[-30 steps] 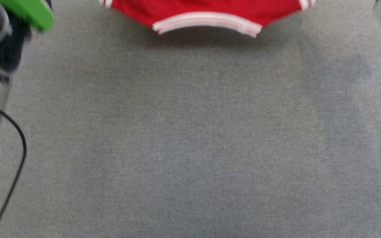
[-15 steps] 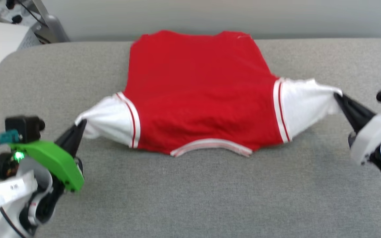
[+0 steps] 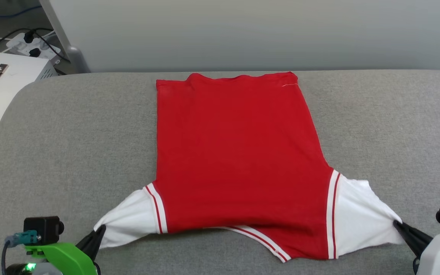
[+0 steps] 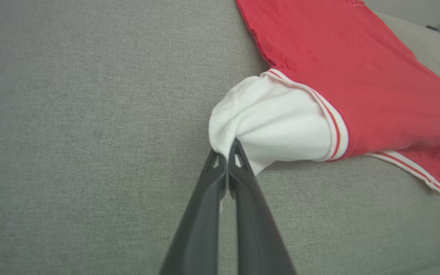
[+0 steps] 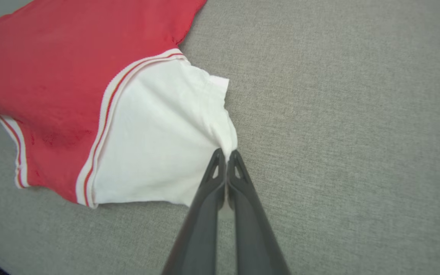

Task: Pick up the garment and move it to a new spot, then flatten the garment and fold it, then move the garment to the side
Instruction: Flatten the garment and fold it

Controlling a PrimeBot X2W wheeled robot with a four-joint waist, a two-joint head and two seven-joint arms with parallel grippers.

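- Gray fabric surface, far-left corner rounded.
- Red shirt spread across its middle, plain side up, hem near the far edge, white sleeves out sideways.

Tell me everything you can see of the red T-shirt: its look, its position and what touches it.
The red T-shirt looks like soft knit, with white short sleeves and red-and-white striped trim. It lies spread, plain side up, on the grey fabric surface, collar toward the robot, hem far. The left gripper and right gripper are each shut on a sleeve tip, drawing it taut.
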